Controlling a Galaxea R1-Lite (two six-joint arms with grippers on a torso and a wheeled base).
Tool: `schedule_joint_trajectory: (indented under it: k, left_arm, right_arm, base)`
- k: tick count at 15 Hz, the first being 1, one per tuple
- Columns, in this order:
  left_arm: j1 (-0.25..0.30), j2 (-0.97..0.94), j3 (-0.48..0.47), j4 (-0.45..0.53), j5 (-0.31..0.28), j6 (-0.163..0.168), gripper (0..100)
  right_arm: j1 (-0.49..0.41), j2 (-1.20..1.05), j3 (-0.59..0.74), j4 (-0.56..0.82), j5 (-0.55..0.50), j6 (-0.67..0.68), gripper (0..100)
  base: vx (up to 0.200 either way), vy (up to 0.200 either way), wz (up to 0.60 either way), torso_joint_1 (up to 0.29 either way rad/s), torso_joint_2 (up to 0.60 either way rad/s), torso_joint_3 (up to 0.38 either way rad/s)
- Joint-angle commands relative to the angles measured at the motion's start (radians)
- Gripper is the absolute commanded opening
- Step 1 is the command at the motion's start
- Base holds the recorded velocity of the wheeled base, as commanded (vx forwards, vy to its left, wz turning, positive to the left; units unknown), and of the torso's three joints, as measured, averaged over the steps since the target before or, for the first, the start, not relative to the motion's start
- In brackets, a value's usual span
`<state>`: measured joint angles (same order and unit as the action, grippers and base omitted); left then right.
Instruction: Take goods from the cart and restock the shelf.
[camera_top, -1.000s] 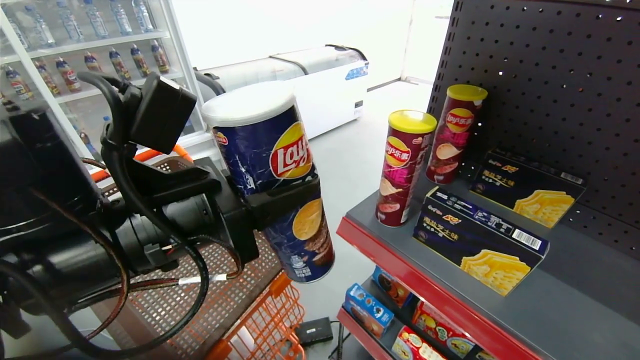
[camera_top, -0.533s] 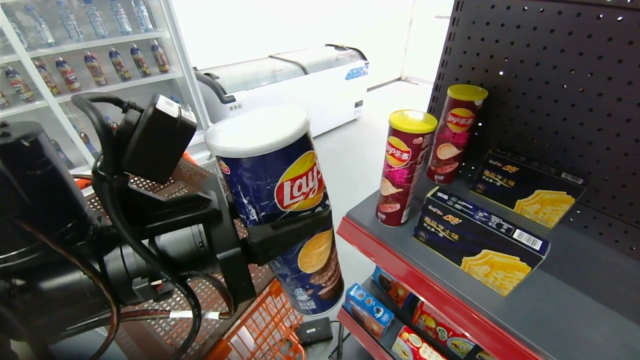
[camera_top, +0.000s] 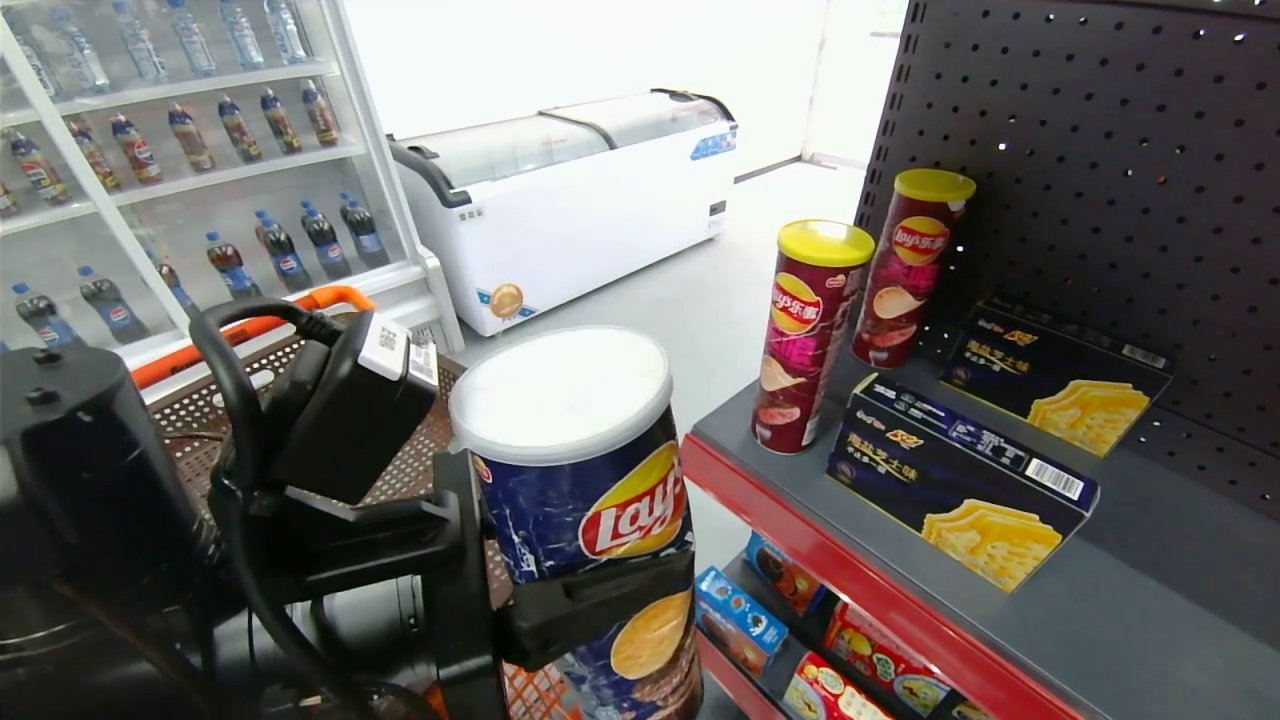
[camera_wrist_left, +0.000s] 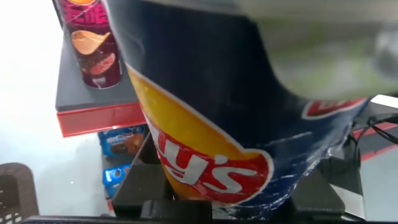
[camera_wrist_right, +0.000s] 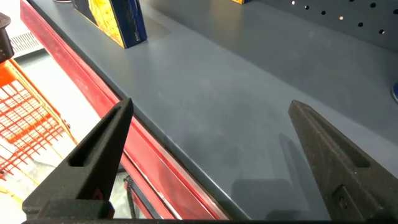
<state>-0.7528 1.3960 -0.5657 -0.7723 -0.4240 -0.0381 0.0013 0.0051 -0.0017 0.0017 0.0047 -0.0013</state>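
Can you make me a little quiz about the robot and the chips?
1. True or false: the left claw is gripping the blue chip can.
2. The lid of the nearer red chip can on the top shelf is: A white, B yellow, C green.
3. How many dark snack boxes sit on that top shelf?
Key: 1 true; 2 B; 3 two.

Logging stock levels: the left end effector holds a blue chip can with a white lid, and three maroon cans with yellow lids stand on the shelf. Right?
No: the head view shows two maroon cans on the shelf, not three. The left end effector does hold the blue chip can.
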Motion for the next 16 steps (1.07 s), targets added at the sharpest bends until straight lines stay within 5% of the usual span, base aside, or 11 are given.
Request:
schedule_joint_trajectory:
  k: [1, 16]
  left_arm:
    - [-0.022, 0.012, -0.011, -0.001, 0.001, 0.0, 0]
    - [-0.037, 0.015, 0.006, 0.056, -0.038, 0.035, 0]
  right_arm:
    - [0.0, 0.001, 0.0, 0.001, 0.001, -0.002, 100]
    - [0.0, 0.001, 0.0, 0.001, 0.003, -0.002, 100]
  base:
    - [0.0, 0.0, 0.0, 0.0, 0.0, 0.0]
    - [0.0, 0.0, 0.0, 0.0, 0.0, 0.0]
